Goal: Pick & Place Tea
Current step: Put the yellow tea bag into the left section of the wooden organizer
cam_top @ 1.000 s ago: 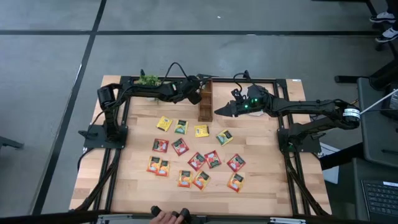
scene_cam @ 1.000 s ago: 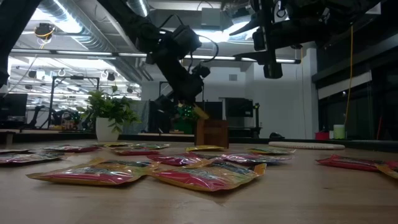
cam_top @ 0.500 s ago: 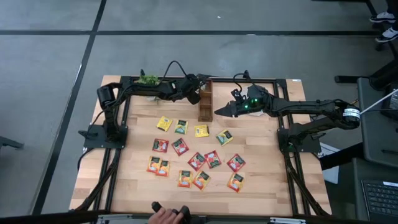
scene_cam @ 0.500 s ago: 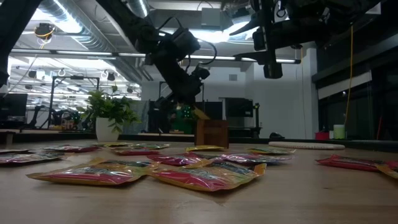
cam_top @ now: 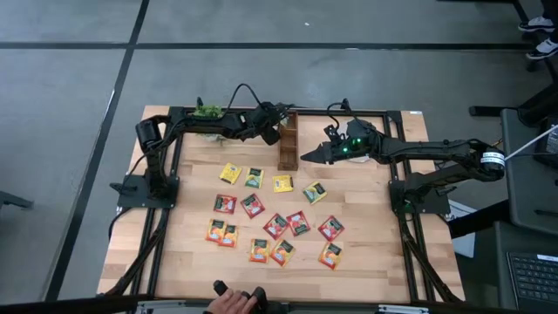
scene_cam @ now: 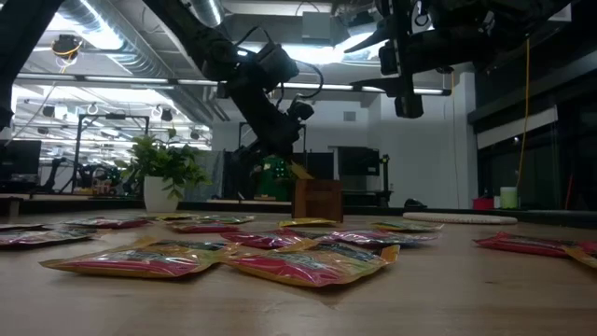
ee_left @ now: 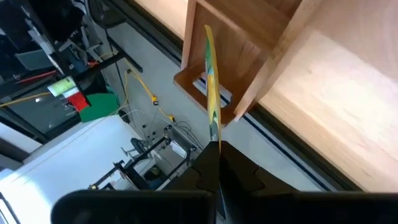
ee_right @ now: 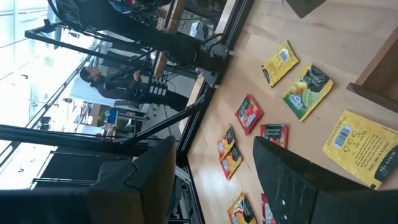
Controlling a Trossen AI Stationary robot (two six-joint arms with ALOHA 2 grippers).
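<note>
My left gripper is shut on a yellow tea sachet at the far end of a small wooden box. The box stands upright on the table at the back centre. In the low view the sachet's free end is just above the box's top. My right gripper is open and empty, in the air to the right of the box. Several yellow, green, red and orange sachets lie flat on the table. My left gripper pinches one edge of the yellow sachet between its two fingers. The sachet shows edge-on and reaches out past the fingertips toward the box's open compartment. It is lifted clear of the table. The fingers come slanting down from the table's left.
A small green potted plant stands at the far left corner. A round pale mat lies at the right in the low view. A person's hand is at the table's near edge. Black frame rails run round the table.
My left arm has stayed in place, and the yellow sachet has stayed at the box. The person's hand at the near edge has moved a little.
</note>
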